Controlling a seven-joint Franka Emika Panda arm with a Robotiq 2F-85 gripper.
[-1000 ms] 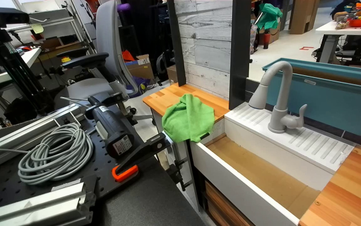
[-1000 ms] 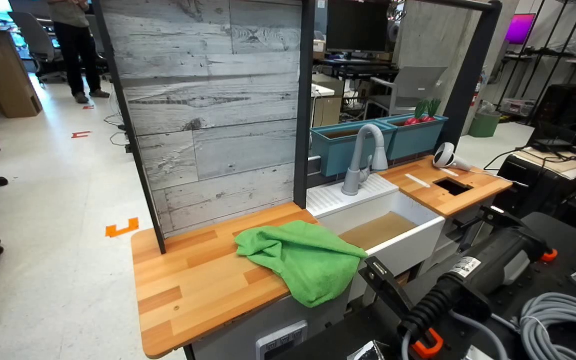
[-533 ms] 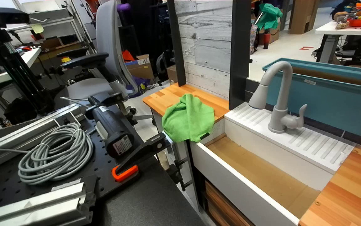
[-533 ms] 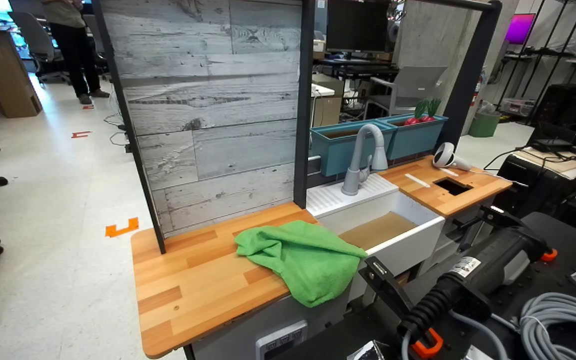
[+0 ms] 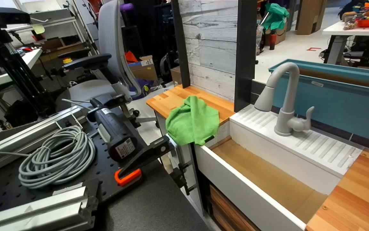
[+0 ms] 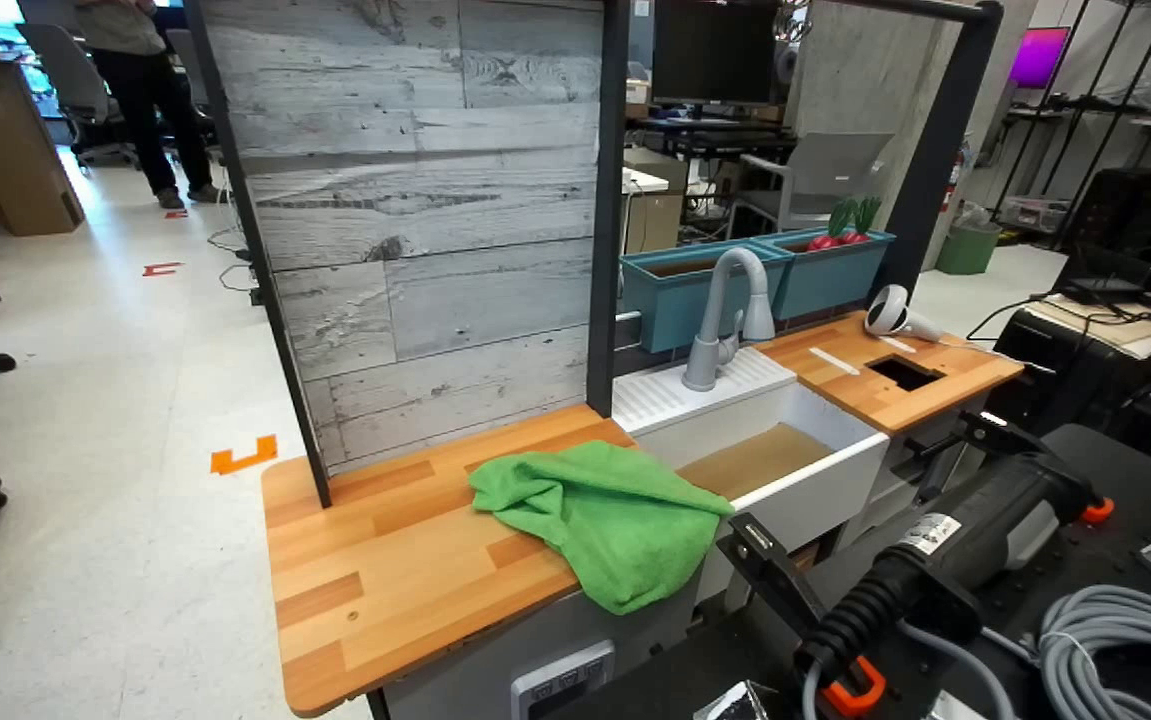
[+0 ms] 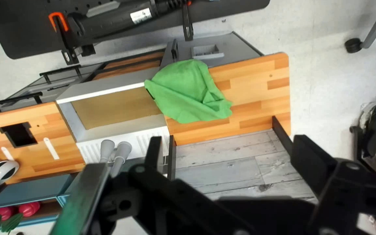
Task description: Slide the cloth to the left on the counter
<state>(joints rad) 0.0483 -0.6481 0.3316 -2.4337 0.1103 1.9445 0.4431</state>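
A green cloth [image 5: 192, 122] lies crumpled on the wooden counter [image 5: 165, 99], its front part hanging over the front edge by the sink corner. It also shows in an exterior view [image 6: 615, 520] and in the wrist view [image 7: 188, 91], where one corner reaches over the sink's edge. My gripper [image 7: 228, 143] shows only in the wrist view, at the bottom. Its two black fingers are wide apart with nothing between them. It is high above the counter and apart from the cloth. The arm and gripper are out of view in both exterior views.
A white sink [image 6: 805, 490] with a grey faucet [image 6: 715, 320] adjoins the counter. A plank wall panel [image 6: 415, 230] between black posts rises behind the counter. A black table [image 5: 129, 205] with a clamped tool [image 5: 113, 134] and coiled cable [image 5: 59, 157] stands in front.
The cloth and counter look the same. In an exterior view, the person in the far background has shifted a little.
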